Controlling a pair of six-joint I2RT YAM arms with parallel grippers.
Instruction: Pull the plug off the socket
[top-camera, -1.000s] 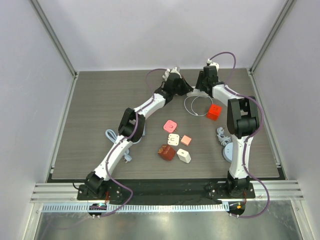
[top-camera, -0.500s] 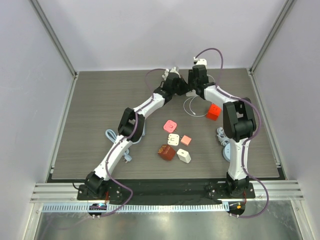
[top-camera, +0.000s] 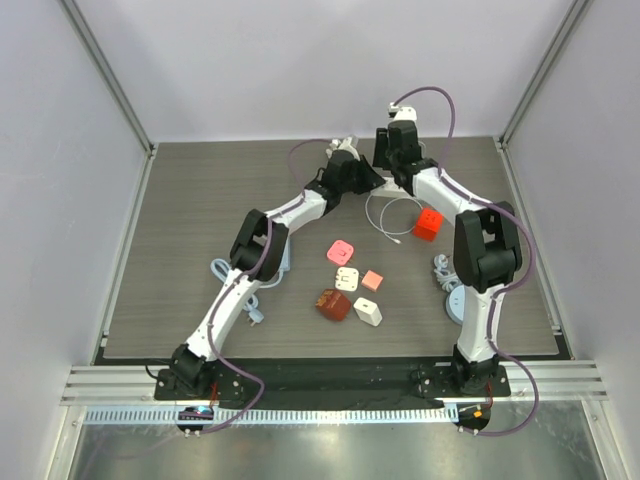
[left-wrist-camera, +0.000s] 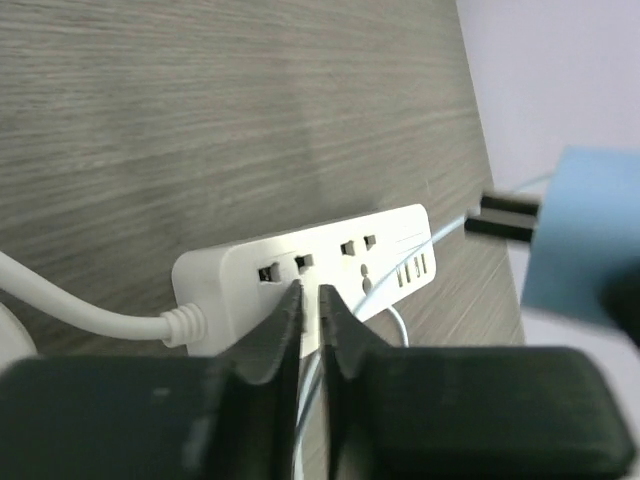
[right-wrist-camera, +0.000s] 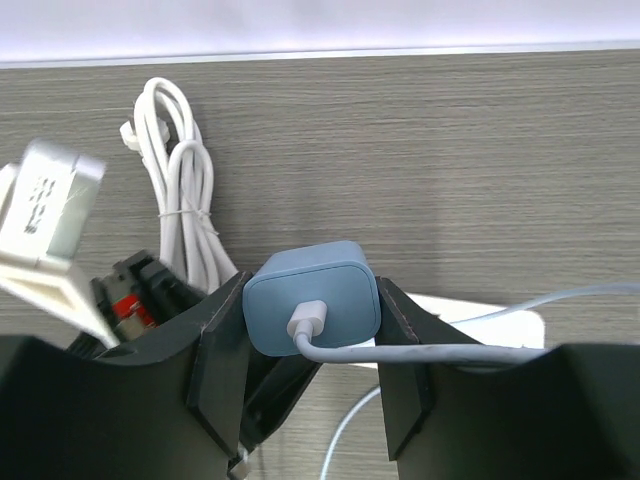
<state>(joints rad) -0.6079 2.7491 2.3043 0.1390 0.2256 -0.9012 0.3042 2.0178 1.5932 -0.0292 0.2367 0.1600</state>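
A white power strip, the socket (left-wrist-camera: 335, 262), lies flat on the wooden table at the back. My left gripper (left-wrist-camera: 309, 291) presses its tips down on the strip's near edge, shut with only a slit between the fingers. The plug (right-wrist-camera: 315, 290) is a light-blue charger cube with a white cable (right-wrist-camera: 440, 351). My right gripper (right-wrist-camera: 310, 290) is shut on the plug's two sides. The plug (left-wrist-camera: 590, 225) hangs in the air above the strip, its two prongs bare and clear of the sockets. In the top view both grippers (top-camera: 375, 178) (top-camera: 390, 165) meet at the back of the table.
A bundled white cord (right-wrist-camera: 185, 190) lies left of the strip. The charger cable loops on the table (top-camera: 385, 215) beside a red cube (top-camera: 428, 224). Several small adapters (top-camera: 347, 278) sit mid-table. A blue cable (top-camera: 222, 270) lies left and a blue round holder (top-camera: 455, 300) right.
My right arm swung left toward the left gripper, then rose and drew back with the blue plug. The cable loop on the table shifted with it. The left arm stayed on the strip.
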